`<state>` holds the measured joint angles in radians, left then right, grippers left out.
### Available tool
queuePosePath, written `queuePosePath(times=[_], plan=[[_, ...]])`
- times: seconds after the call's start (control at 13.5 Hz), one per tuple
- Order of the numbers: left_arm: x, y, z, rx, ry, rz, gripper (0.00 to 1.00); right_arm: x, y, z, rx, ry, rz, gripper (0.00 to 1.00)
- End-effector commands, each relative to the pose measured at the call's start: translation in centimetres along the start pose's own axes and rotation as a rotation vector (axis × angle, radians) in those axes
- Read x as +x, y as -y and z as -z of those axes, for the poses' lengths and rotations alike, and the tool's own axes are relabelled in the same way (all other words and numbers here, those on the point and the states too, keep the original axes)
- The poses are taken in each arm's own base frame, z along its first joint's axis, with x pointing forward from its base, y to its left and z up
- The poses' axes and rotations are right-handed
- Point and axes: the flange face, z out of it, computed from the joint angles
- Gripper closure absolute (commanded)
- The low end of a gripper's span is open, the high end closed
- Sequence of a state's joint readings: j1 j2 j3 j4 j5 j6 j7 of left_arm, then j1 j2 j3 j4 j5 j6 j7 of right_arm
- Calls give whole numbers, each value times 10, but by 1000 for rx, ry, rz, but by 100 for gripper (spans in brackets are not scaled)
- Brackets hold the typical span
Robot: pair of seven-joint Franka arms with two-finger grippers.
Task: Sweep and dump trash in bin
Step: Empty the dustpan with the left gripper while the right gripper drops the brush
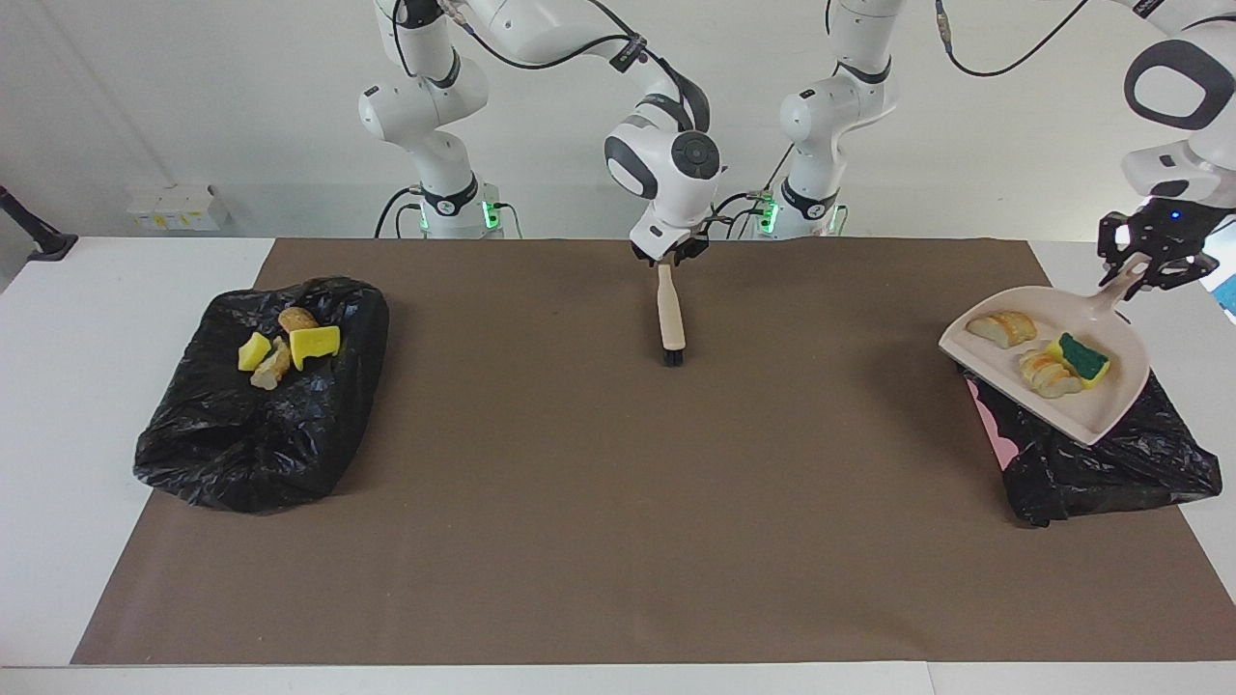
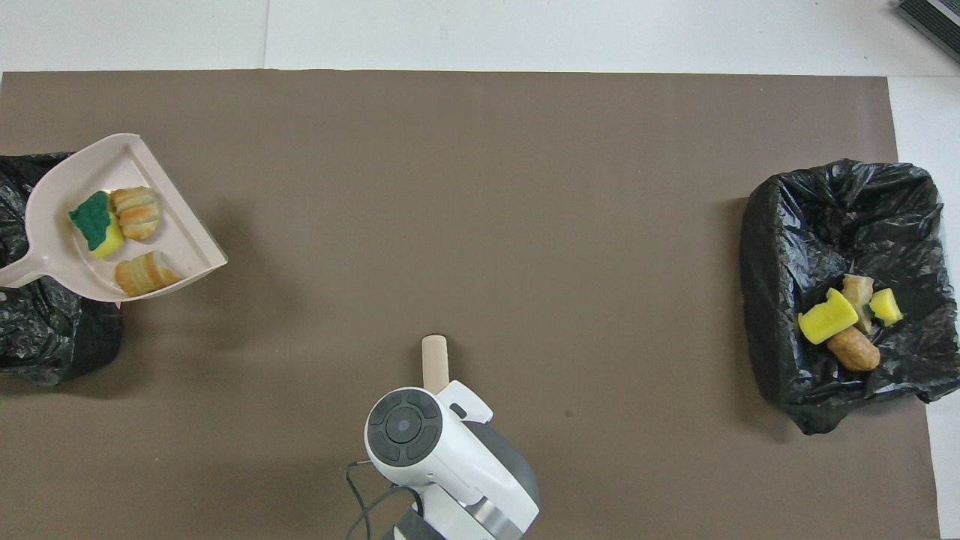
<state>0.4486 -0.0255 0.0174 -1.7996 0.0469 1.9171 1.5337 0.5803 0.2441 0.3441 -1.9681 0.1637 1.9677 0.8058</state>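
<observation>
My left gripper (image 1: 1145, 265) is shut on the handle of the beige dustpan (image 1: 1096, 405), which it holds in the air, tilted, over the black-lined bin (image 1: 1110, 468) at the left arm's end of the table. In the dustpan (image 2: 52, 199) lies trash: a green-backed sponge piece (image 1: 1082, 357) (image 2: 94, 225) and two bread lumps (image 1: 1004, 328) (image 1: 1047, 373). My right gripper (image 1: 666, 257) is at the handle of the beige brush (image 1: 669, 319), which is level with its bristles down over the brown mat.
A second black-lined bin (image 1: 251, 425) (image 2: 832, 217) at the right arm's end holds several trash pieces (image 1: 290, 343) (image 2: 827, 317). The brown mat (image 1: 599, 502) covers most of the white table. The brush head (image 2: 434, 362) shows above the right arm's wrist (image 2: 405, 424).
</observation>
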Motion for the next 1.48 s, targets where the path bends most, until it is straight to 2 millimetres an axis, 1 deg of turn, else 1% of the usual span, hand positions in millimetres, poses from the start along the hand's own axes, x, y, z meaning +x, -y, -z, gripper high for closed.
queuePosePath(times=[0.0,0.07,0.22,0.37,0.44,0.52,0.59,0.67,0.74,0.89,0.96,1.11,1.26,1.33,1.4], plan=[[-26,24,8,58,79,-87,100,1,-2,44,-6,-3,-23,0],[-31,30,10,73,145,-115,100,6,-7,64,7,-15,-30,0],[-36,41,0,90,243,-150,100,21,-36,105,57,-63,-74,0],[-32,46,-4,100,335,-205,100,38,-58,138,103,-104,-91,0],[-28,51,-11,92,374,-231,100,48,-68,154,127,-123,-89,0],[-26,55,-9,101,397,-233,100,56,-80,171,142,-139,-85,0],[-25,58,-17,92,421,-246,100,61,-92,189,153,-150,-82,0],[-26,59,-15,95,452,-254,100,70,-109,203,158,-156,-93,0],[-23,60,-15,95,491,-267,100,81,-132,212,161,-167,-109,0],[-10,63,-1,118,608,-311,100,89,-167,230,149,-212,-78,0],[-6,63,0,116,645,-314,100,93,-190,241,119,-249,-40,0],[-6,65,13,127,684,-295,100,102,-231,255,30,-311,83,0],[-7,66,24,142,715,-299,100,108,-268,267,-4,-335,130,0],[-1,67,27,152,728,-310,100,111,-282,273,-38,-351,137,0],[14,66,31,168,746,-339,100,112,-297,285,-78,-370,142,0]])
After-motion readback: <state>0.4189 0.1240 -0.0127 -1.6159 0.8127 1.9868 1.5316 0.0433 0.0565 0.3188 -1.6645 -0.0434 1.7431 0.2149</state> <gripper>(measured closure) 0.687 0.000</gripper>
